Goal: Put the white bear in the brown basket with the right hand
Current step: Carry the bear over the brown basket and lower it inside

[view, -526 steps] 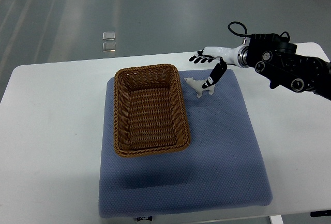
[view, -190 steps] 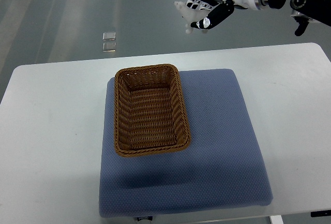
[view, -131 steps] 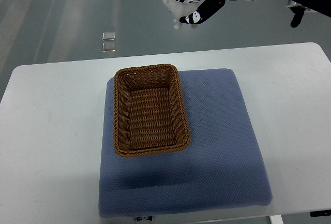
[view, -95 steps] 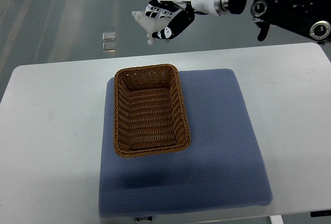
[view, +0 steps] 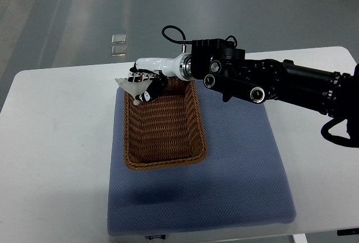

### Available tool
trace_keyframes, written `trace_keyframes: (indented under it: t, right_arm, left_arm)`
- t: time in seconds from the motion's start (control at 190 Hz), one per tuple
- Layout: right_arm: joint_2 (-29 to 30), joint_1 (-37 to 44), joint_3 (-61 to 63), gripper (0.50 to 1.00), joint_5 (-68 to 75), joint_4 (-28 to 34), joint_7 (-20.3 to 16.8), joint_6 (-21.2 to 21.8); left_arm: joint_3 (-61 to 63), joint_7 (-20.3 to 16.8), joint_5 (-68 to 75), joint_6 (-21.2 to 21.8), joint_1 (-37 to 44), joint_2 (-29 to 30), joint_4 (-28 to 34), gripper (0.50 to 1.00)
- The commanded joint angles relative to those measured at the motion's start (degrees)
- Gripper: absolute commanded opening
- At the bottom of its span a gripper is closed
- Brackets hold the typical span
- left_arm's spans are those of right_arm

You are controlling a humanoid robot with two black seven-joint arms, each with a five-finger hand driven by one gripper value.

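The right hand (view: 145, 83), fingers curled around the white bear (view: 130, 86), hovers over the brown basket's (view: 162, 142) far left corner.

I find no print that can be read — not on my right arm (view: 280, 83), not on the brown basket (view: 162, 125), not on the white bear (view: 132, 87). At the near edge of the blue mat (view: 235, 164) sits a small dark tag (view: 156, 236) — too small to make out.
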Motion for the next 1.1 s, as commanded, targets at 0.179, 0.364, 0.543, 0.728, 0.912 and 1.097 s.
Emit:
trace_keyframes:
  t: [0.179, 0.364, 0.543, 0.728, 0.912, 1.097]
  right_arm:
    - [0.0, -3.1, -0.1, 0.535, -2.0, -2.4, 0.2, -1.3]
    - [0.0, -5.7, -0.2, 0.57, -3.5, -3.1, 0.3, -1.4]
    - [0.0, -7.0, -0.2, 0.635, -4.0, -3.1, 0.4, -1.9]
    - [0.0, -7.5, -0.1, 0.693, -4.1, -3.1, 0.4, -1.9]
    - [0.0, -7.6, -0.1, 0.752, -4.0, -3.1, 0.4, -1.9]
    - [0.0, -6.7, 0.3, 0.842, -3.8, -3.0, 0.4, -1.8]
  left_arm:
    - [0.2, 0.0, 0.0, 0.0, 0.0, 0.0, 0.0, 1.0]
    - [0.2, 0.0, 0.0, 0.0, 0.0, 0.0, -0.1, 1.0]
    - [0.2, 0.0, 0.0, 0.0, 0.0, 0.0, 0.0, 1.0]
    - [0.2, 0.0, 0.1, 0.0, 0.0, 0.0, -0.1, 1.0]
    - [0.2, 0.0, 0.0, 0.0, 0.0, 0.0, 0.0, 1.0]
    - [0.3, 0.0, 0.0, 0.0, 0.0, 0.0, 0.0, 1.0]
